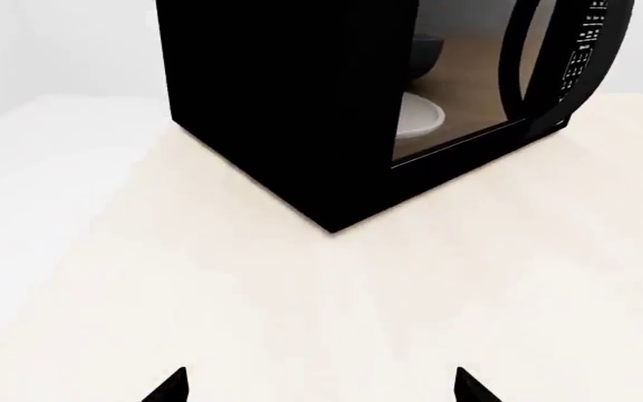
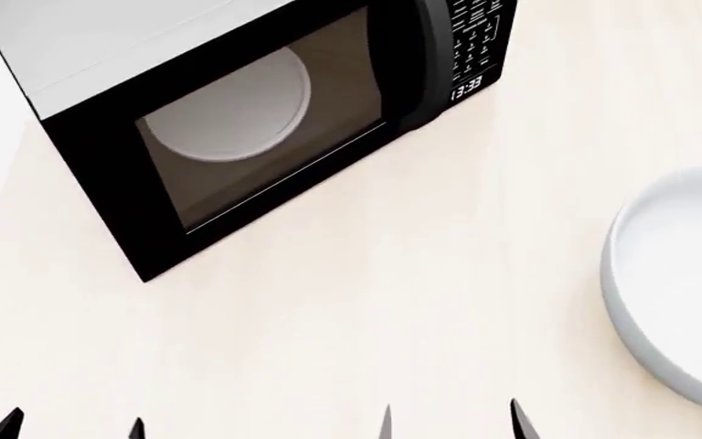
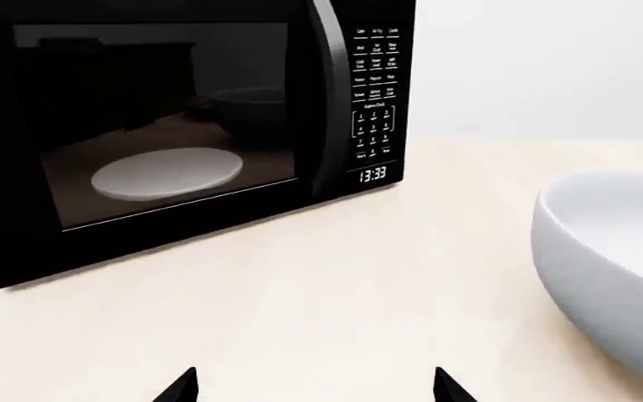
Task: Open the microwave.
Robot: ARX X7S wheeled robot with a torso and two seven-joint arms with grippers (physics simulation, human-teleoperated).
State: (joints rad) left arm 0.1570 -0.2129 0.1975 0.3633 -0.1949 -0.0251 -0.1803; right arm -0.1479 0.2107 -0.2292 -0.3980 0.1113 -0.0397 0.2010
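From the left wrist we see the boxy black microwave (image 1: 344,100) shut on the pale table (image 1: 299,301), our left gripper (image 1: 319,387) spread empty. From the head, our right gripper (image 2: 449,422) gapes too. From the right wrist, the grey bowl (image 3: 612,260) nearby risks a knock as we reach the vertical black handle (image 3: 328,100).

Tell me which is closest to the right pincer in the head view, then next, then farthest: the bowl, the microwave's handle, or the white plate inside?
1. The bowl, off to the right pincer's right side.
2. The microwave's handle, farther ahead, beside the keypad.
3. The white plate, behind the door glass, ahead and left.
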